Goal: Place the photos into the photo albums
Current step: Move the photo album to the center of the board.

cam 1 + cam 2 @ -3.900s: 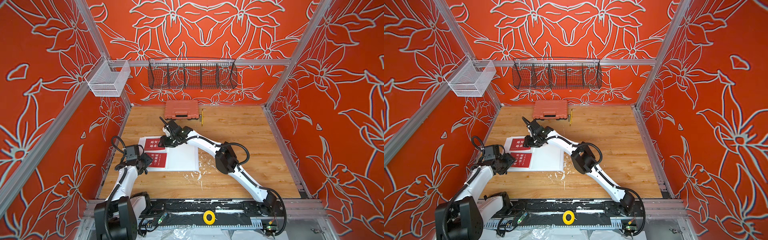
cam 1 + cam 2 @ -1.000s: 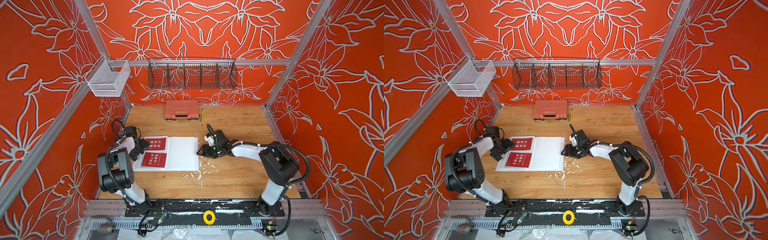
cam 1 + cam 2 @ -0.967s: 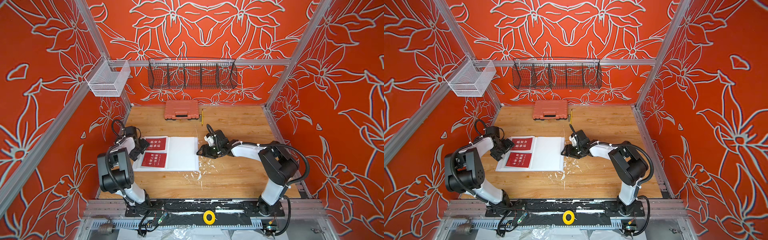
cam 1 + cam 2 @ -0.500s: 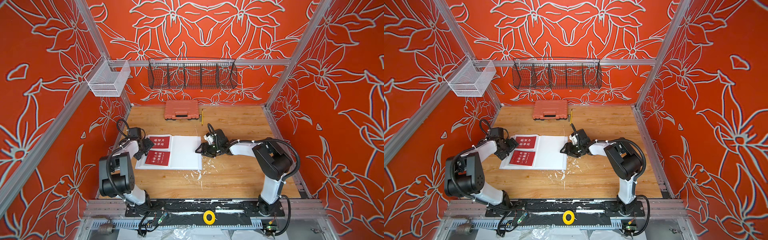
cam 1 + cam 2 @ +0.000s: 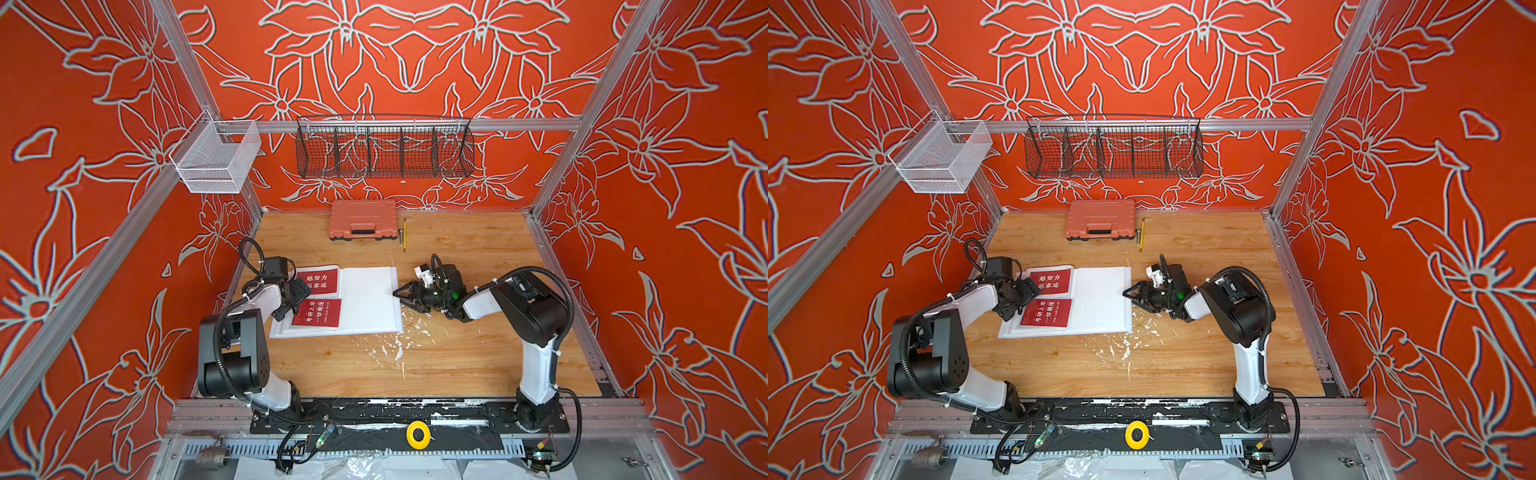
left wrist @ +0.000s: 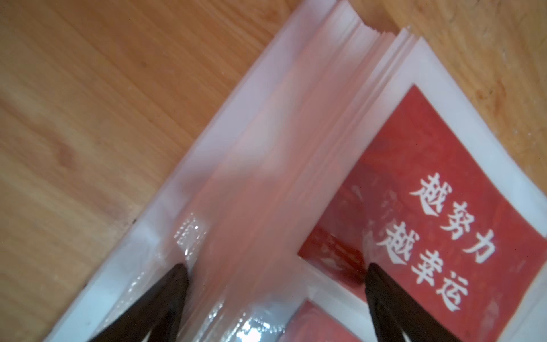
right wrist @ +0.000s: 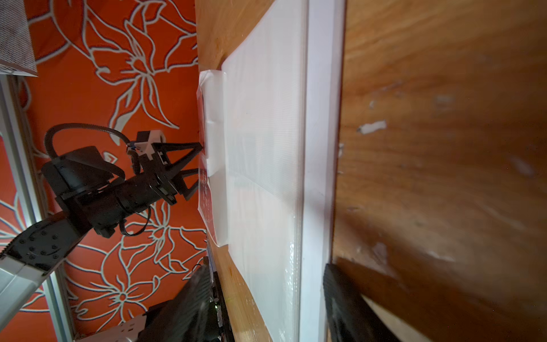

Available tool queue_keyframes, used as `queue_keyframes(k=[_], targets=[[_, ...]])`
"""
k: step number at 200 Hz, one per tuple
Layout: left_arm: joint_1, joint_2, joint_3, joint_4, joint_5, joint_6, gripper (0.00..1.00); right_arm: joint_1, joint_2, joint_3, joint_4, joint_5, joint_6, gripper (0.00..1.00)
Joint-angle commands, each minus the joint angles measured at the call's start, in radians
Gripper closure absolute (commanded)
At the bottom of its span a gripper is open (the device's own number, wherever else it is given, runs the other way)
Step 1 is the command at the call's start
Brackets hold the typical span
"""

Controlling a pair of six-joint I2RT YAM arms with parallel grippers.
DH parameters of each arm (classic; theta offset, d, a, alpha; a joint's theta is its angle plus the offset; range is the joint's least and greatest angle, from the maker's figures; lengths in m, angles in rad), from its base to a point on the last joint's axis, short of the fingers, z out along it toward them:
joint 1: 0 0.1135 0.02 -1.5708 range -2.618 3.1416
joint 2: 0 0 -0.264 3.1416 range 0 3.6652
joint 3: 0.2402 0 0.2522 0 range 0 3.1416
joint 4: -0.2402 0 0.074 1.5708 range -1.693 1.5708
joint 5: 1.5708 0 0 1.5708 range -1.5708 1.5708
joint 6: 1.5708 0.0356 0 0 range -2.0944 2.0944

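Has pulled right gripper (image 5: 401,296) off the page to album (image 5: 365,299) right edge, jaws part open, seemingly empty. Has brought left gripper (image 5: 297,303), wide open and empty, astride the left pages beside two sleeved red photos (image 5: 318,312); probably means a page turn next.

wooden table (image 5: 478,357) holds the album (image 5: 368,299), orange case (image 5: 362,218) and white flecks (image 5: 399,348).

**Enclosure and work surface**

Orange-red walls (image 5: 415,62) printed with white-outlined flowers enclose a light wooden plank floor (image 5: 478,353) flecked with white scraps (image 5: 400,351). A silver aluminium rail (image 5: 519,124) on the back wall carries a long black wire basket (image 5: 384,149); a white mesh basket (image 5: 216,162) hangs near its end.
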Motion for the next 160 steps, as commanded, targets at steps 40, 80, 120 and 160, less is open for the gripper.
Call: queue_keyframes(k=[40, 80, 120, 160], targets=[[-0.116, 0.046, -0.047, -0.113, 0.206, -0.081, 0.1, 0.029, -0.02, -0.05, 0.255, -0.121, 0.144, 0.37], [-0.153, 0.049, -0.036, -0.117, 0.199, -0.085, 0.1, -0.014, -0.106, -0.084, 0.149, -0.125, 0.107, 0.38], [-0.23, 0.08, -0.011, -0.116, 0.194, -0.096, 0.1, -0.08, -0.276, -0.099, -0.269, -0.056, -0.116, 0.37], [-0.392, 0.185, 0.066, -0.109, 0.167, -0.129, 0.1, -0.16, -0.415, -0.059, -0.677, 0.064, -0.337, 0.37]])
